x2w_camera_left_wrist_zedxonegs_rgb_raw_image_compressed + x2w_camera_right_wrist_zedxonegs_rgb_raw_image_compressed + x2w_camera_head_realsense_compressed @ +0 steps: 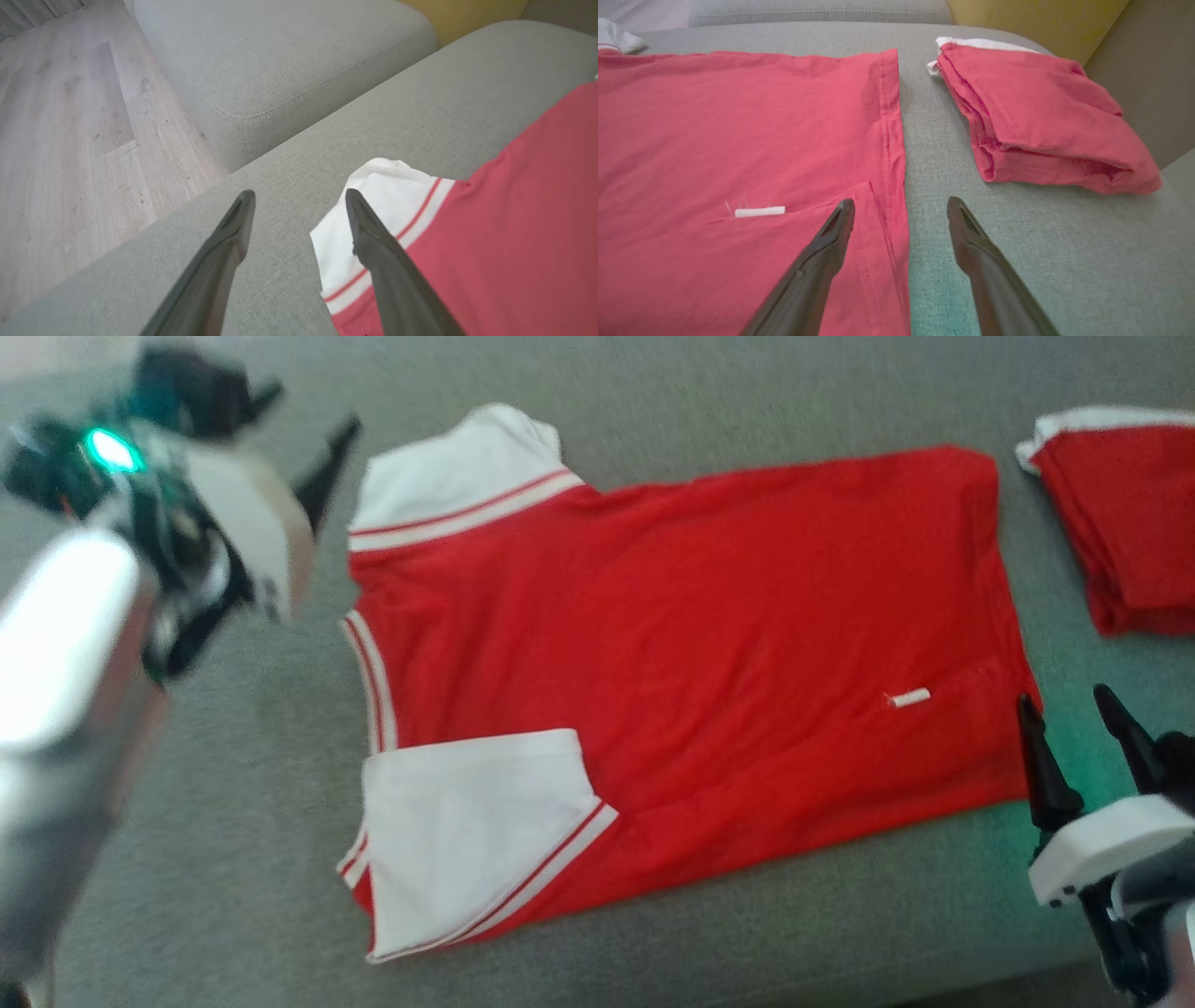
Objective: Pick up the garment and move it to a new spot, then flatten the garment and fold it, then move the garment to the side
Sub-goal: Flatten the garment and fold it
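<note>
The garment (672, 635), a red shirt with white sleeves and striped trim, lies spread flat on the grey sofa seat (233, 821), folded along its length with both sleeves at the left. My left gripper (308, 411) hovers open above the far white sleeve (373, 186), which lies under one finger in the left wrist view, with the left gripper (299, 193) holding nothing. My right gripper (1064, 695) stands open at the garment's near right corner. In the right wrist view the right gripper (901, 201) straddles the hem (892, 140), one finger above the cloth and one above bare seat.
A second red garment (1130, 523), folded into a bundle (1041, 121), lies on the seat to the right of the hem. Another grey cushion (280, 56) and wooden floor (70, 140) lie beyond the seat's left edge. A yellow wall (1041, 18) rises behind.
</note>
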